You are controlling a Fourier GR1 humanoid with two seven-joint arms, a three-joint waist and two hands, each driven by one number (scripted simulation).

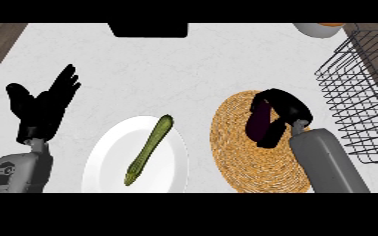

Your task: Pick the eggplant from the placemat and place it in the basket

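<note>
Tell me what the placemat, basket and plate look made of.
Placemat: probably woven straw or rattan, by its tan, matte coiled rings. Basket: thin dark metal wire, likely coated, an open grid with the counter showing through. Plate: smooth white glazed ceramic, possibly melamine; even, lightly shaded surface.

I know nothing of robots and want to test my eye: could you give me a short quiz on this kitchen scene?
1. True or false: the eggplant already lies in the wire basket.
2. Which hand has its fingers curled round the eggplant?
3. Fill in: the long green vegetable lies on the white ____.

Key:
1. False; it is on the woven placemat.
2. The right hand; the left hand rests open.
3. plate.
</note>
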